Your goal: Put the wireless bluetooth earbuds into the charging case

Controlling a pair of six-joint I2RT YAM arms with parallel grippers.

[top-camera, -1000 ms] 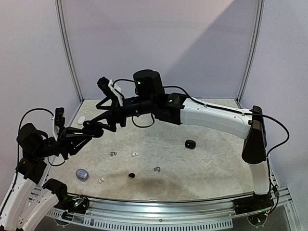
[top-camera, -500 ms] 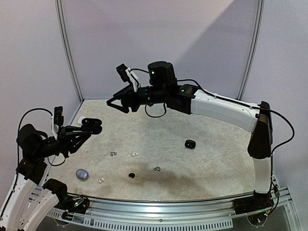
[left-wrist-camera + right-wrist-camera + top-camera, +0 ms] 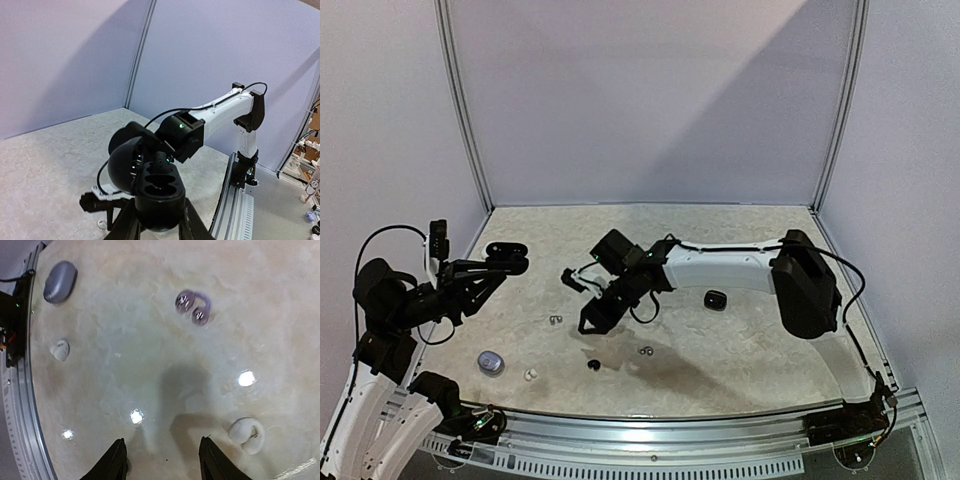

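Note:
My left gripper (image 3: 510, 262) is shut on an open black charging case (image 3: 507, 257), held up over the table's left side. In the left wrist view the case (image 3: 159, 192) sits between the fingers (image 3: 125, 226), and a dark bud-like shape (image 3: 159, 164) stands in its far hollow. My right gripper (image 3: 588, 320) is open, low over the table. In the right wrist view its gripper (image 3: 165, 460) is empty, with a white earbud (image 3: 246, 435) just right of the right finger. A silvery hooked pair (image 3: 193, 307) and another white bud (image 3: 60, 349) lie farther off.
A grey case (image 3: 491, 362) lies front left and also shows in the right wrist view (image 3: 60, 281). A closed black case (image 3: 715, 299) lies right of centre. A black bud (image 3: 593, 364), a silvery pair (image 3: 645, 351), another silvery pair (image 3: 556, 320) and a white bud (image 3: 530, 375) lie on the table.
My right arm has left the held case, swung up and then down to the table; its open gripper now hangs low over the loose buds. My left gripper and its case stayed put.

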